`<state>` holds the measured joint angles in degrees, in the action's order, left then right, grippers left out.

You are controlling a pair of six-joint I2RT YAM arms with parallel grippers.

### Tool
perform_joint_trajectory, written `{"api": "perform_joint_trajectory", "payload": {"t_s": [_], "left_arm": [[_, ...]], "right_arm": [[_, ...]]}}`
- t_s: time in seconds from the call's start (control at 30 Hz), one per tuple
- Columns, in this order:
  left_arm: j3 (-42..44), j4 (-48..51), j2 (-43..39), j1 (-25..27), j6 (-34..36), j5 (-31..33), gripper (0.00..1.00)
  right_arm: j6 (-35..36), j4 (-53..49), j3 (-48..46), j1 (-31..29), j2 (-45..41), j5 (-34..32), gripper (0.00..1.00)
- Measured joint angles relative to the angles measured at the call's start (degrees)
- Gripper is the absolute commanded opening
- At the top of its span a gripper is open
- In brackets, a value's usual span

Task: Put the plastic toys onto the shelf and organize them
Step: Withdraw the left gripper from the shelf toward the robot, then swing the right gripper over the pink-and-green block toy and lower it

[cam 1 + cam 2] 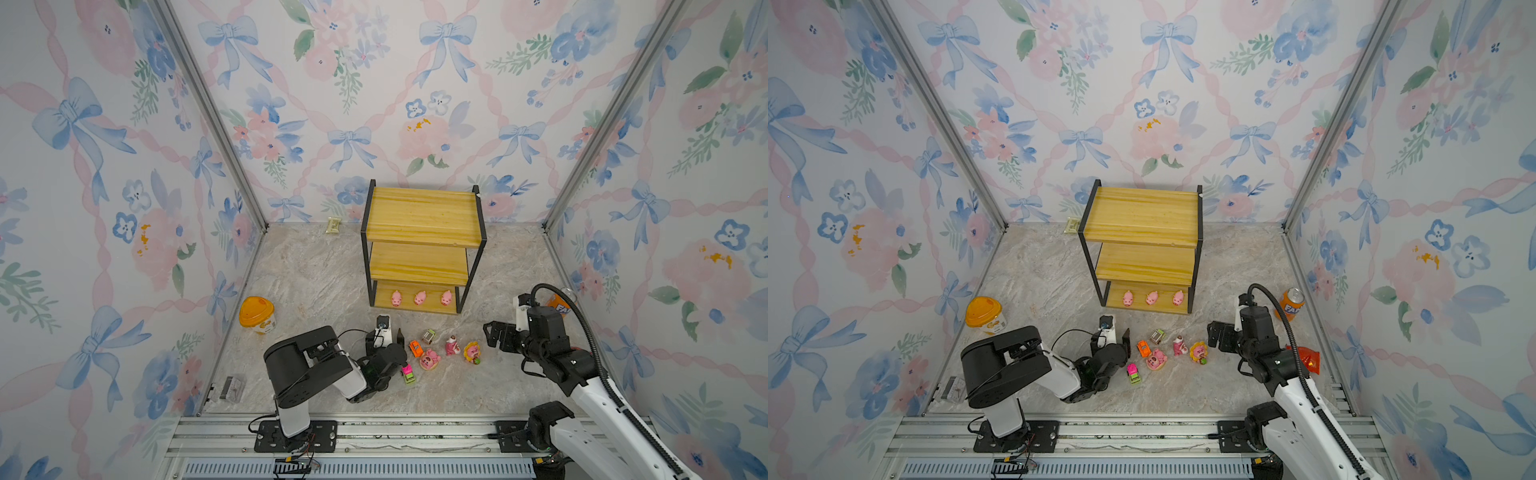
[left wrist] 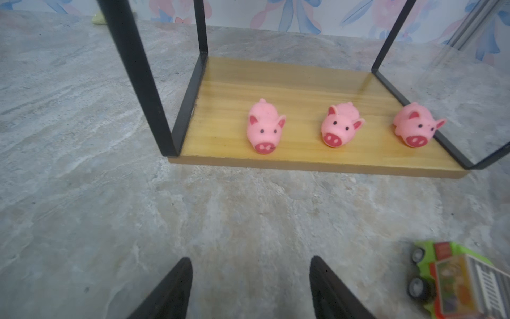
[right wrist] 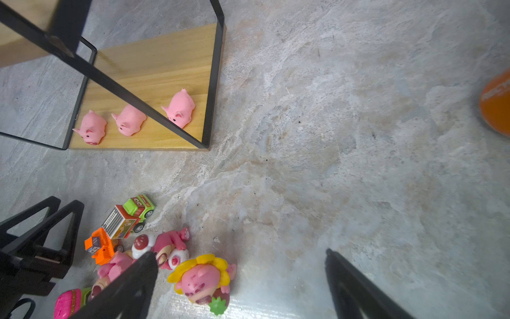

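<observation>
Closest in, the left fingers (image 2: 176,287): spread, pinching nothing, low over the bare table (image 2: 82,193) and aimed at the shelf (image 1: 422,216), with the grey-green car (image 2: 455,281) just off to one side. Right fingers (image 3: 138,279) spread wider, likewise empty, hanging at the edge of the toy cluster beside the sunflower figurine (image 3: 202,276). Three pigs (image 2: 340,125) already in a row along the front of the bottom board; middle and top boards bare; three cars and three figurines not yet shelved, packed close on the table in front. Likely trouble: crowding. Orange car (image 1: 415,347) just beside the low pink figurine (image 1: 429,359), so a finger coming down between them liable to shove a neighbour, tip the tall pink figurine (image 1: 451,345), or send a wheeled car rolling, the pink-green car (image 1: 408,373) by the left arm especially. Both arms near one heap: risk of a clash. Thin black frame bars and little room under each board: risk of a snag, a jolted shelf, scattered pigs. Orange soda can (image 1: 1292,303) close behind the right arm, easy to knock over.
</observation>
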<state>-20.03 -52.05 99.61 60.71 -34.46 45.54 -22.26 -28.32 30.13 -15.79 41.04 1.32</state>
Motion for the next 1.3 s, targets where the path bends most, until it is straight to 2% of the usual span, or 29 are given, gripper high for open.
{"api": "perform_joint_trajectory", "payload": {"t_s": [0.17, 0.37, 0.53, 0.63, 0.73, 0.9, 1.1, 1.2, 1.3], "left_arm": [[5.7, 0.8, -7.3, 2.0, -0.8, -3.7, 0.65], [6.0, 1.9, -8.5, 9.6, -0.7, -8.7, 0.63], [7.3, 3.0, -8.6, 15.3, -3.4, -8.0, 0.64], [8.7, 4.1, -9.6, 15.8, -4.9, -6.4, 0.64], [9.5, 5.5, -10.8, 15.8, -6.3, -4.8, 0.65], [10.7, 7.5, -13.2, 15.8, -9.2, -2.8, 0.65], [12.7, 8.8, -14.4, 15.8, -13.2, -0.5, 0.66], [12.9, 8.6, -14.4, 15.8, -14.9, 0.2, 0.65], [13.3, 8.3, -14.4, 15.8, -16.3, 0.8, 0.65]], "right_arm": [[0.0, 0.0, 0.0, 0.0, -1.0, 0.0, 0.97], [-0.1, -0.2, 0.0, 0.0, -1.0, 0.0, 0.97], [-0.4, -0.2, 0.0, -0.1, -1.2, 0.0, 0.98], [-0.5, -0.1, -0.1, -0.8, -2.0, 0.7, 1.00], [-0.5, -0.1, -0.2, -3.9, -2.3, 2.1, 0.97], [-2.1, -0.7, -0.2, -18.4, -2.2, 1.5, 0.87], [-9.0, -1.6, -0.4, -43.4, -1.0, -4.9, 0.74], [-13.6, -1.5, -0.6, -54.8, 2.4, -9.1, 0.71], [-17.5, -1.6, 0.0, -62.7, 8.6, -13.4, 0.70]]}}
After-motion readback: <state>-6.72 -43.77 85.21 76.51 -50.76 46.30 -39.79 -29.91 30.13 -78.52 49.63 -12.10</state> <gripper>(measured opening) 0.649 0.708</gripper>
